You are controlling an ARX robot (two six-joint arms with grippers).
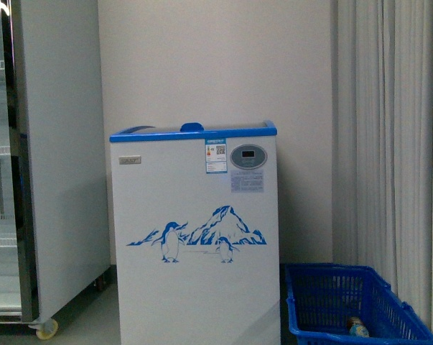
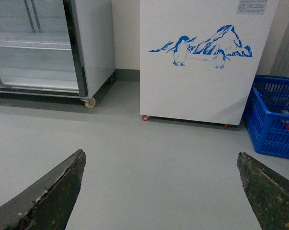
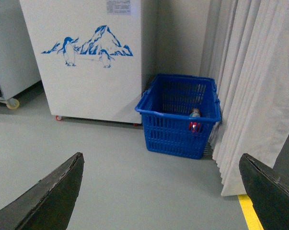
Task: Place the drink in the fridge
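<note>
The fridge is a white chest freezer with a blue rim and a penguin-and-mountain decal, standing straight ahead; it also shows in the left wrist view and the right wrist view. The drink, a small brownish bottle with a blue-and-white label, lies inside the blue basket on the floor right of the fridge. It shows in the right wrist view and is barely visible in the left wrist view. My left gripper is open and empty above bare floor. My right gripper is open and empty too.
A tall upright white glass-door cabinet on casters stands left of the fridge. White curtains hang on the right, behind the basket. A yellow floor line runs near the curtain. Grey floor lies between me and the fridge.
</note>
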